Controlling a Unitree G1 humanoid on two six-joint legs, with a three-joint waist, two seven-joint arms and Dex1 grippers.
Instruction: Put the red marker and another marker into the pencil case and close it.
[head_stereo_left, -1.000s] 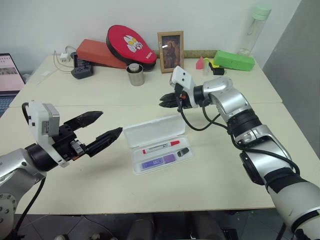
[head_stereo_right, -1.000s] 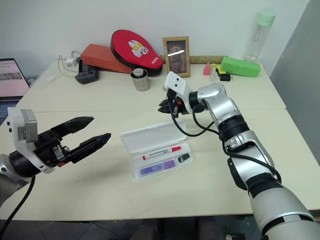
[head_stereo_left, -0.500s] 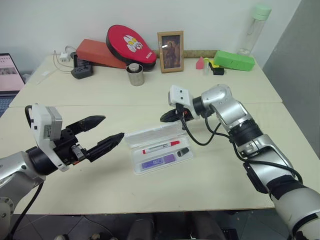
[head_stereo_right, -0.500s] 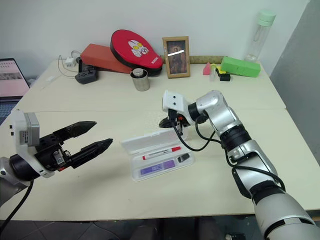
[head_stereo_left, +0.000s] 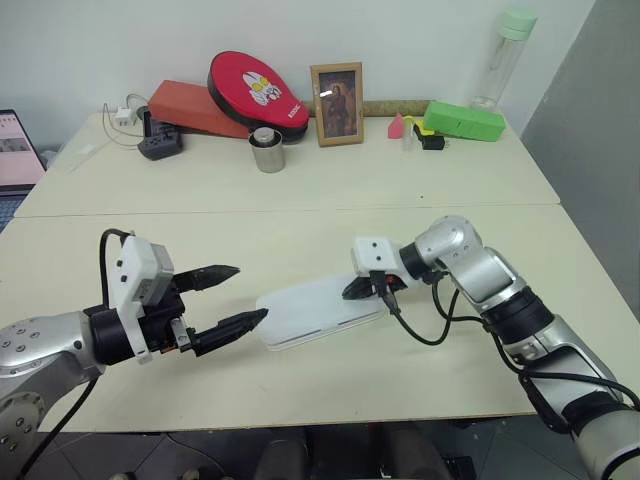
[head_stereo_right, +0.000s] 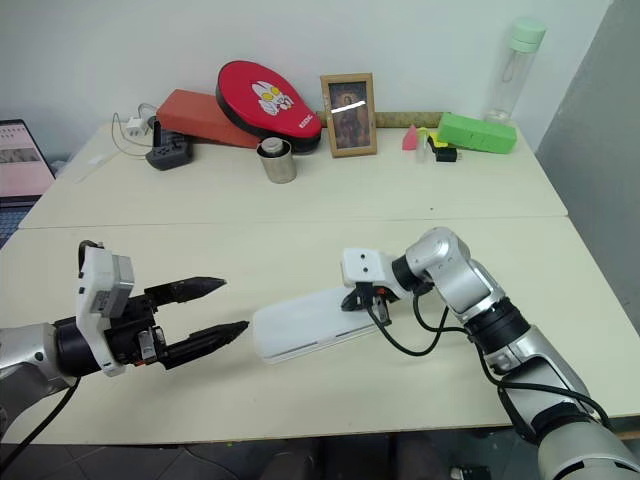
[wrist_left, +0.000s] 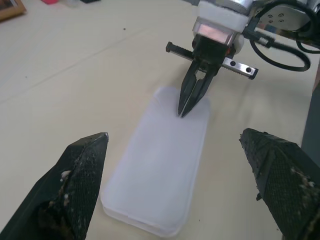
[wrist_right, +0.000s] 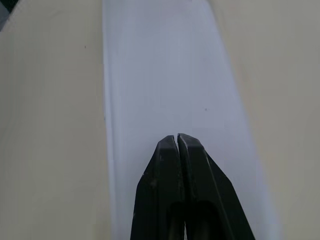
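We see the case (head_stereo_left: 318, 311) lying flat on the surface (head_stereo_left: 420, 190) with its lid down, so the markers inside are hidden from us. Our right gripper (head_stereo_left: 354, 290) has its fingers pressed together with nothing between them, tips down on the case's lid at the end nearest that gripper; in the left wrist view the same closed tips (wrist_left: 186, 107) sit on the lid near its far end, and we cannot tell whether they press or just touch. Our left gripper (head_stereo_left: 240, 296) is spread wide and empty, hovering just beside the other end of the case, apart from it, fingers pointing toward it. So the case lies between the two grippers. Well beyond both grippers, along the back of the surface, we see a metal cup (head_stereo_left: 268, 150), a framed picture (head_stereo_left: 336, 90), a red paddle case (head_stereo_left: 252, 88), a green box (head_stereo_left: 465, 120) and a bottle (head_stereo_left: 505, 55).
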